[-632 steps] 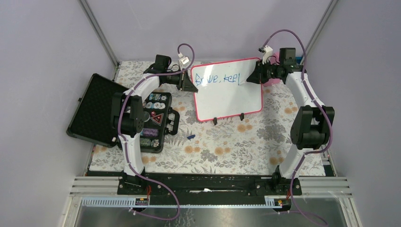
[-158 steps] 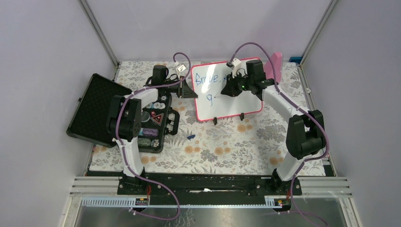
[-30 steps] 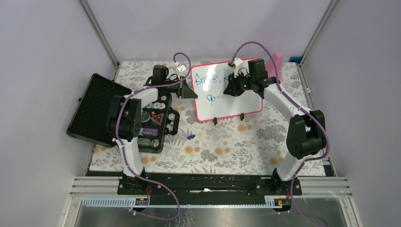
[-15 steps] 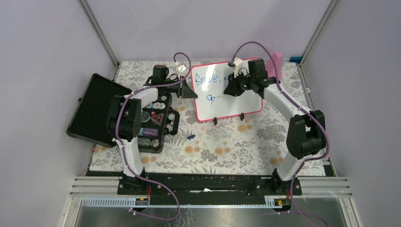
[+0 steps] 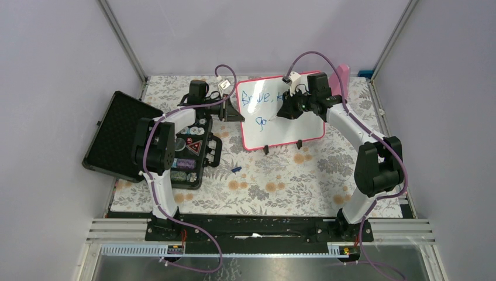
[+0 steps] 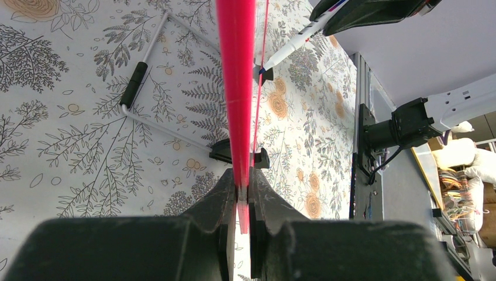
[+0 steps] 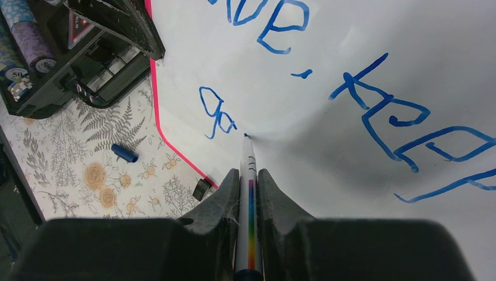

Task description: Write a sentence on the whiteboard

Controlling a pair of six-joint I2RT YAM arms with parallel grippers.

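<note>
The whiteboard (image 5: pixel 292 126) with a red-pink frame stands tilted at the back middle of the table on two black feet. My left gripper (image 5: pixel 237 111) is shut on its left edge; in the left wrist view the frame (image 6: pixel 236 88) runs between the jaws (image 6: pixel 243 190). My right gripper (image 5: pixel 285 112) is shut on a white marker (image 7: pixel 248 175) with a rainbow stripe. Its blue tip touches the board just right of "go" (image 7: pixel 216 114). The sentence (image 7: pixel 380 111) reads "Brave, keep" on the upper line and "go" below.
An open black case (image 5: pixel 181 149) with small items lies at the left. A blue marker cap (image 5: pixel 236 170) lies on the floral cloth in front of the board. A pink paddle-shaped object (image 5: pixel 339 79) stands behind the board's right corner.
Over the past 21 s the right gripper moved from the board's top right to its lower left and wrote "go". In the last second the marker tip shifted slightly right.
</note>
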